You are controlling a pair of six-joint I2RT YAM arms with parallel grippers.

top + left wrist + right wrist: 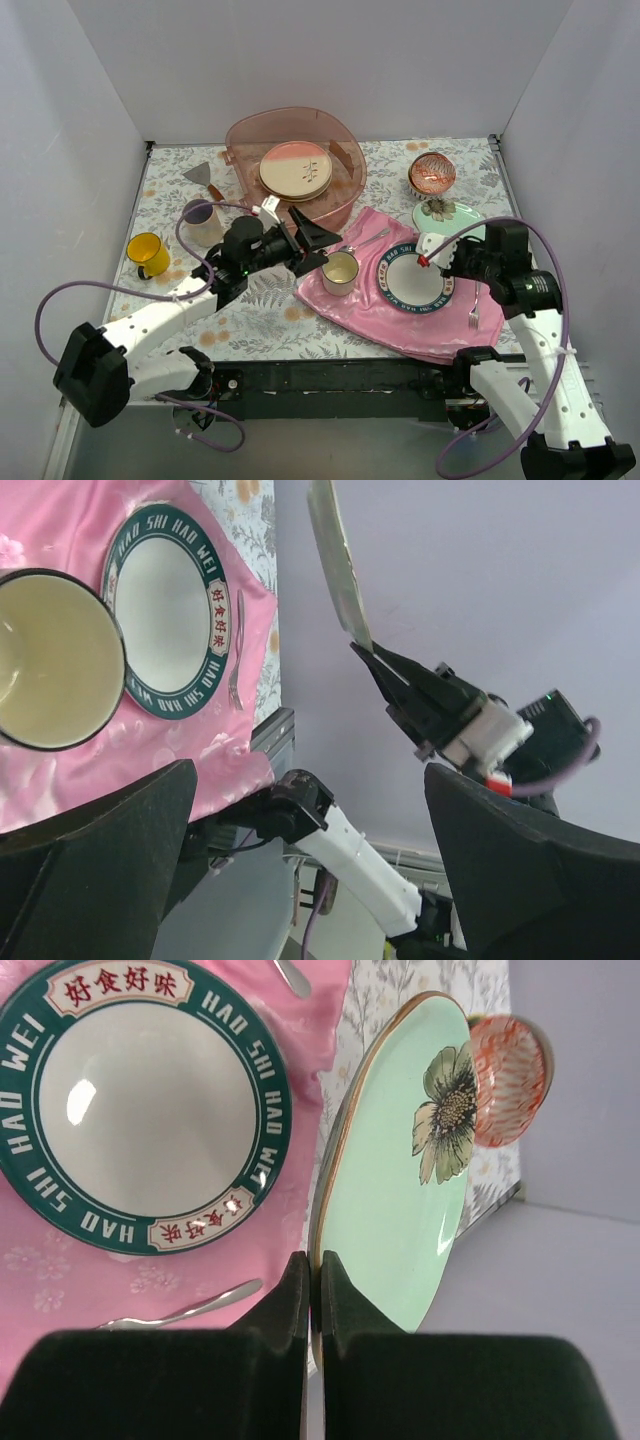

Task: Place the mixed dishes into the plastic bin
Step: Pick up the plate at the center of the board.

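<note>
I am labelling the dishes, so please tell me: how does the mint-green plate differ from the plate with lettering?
The mint-green plate carries a flower print; the lettered plate has a dark rim with white letters. The mint-green plate is tilted, its rim pinched by the right hand; the lettered plate lies flat on the pink cloth. Both are round.

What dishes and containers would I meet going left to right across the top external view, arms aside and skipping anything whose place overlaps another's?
small yellow mug → pale mug with purple inside → large translucent pinkish-brown plastic bin → dark-blue-rimmed plate with lettering
</note>
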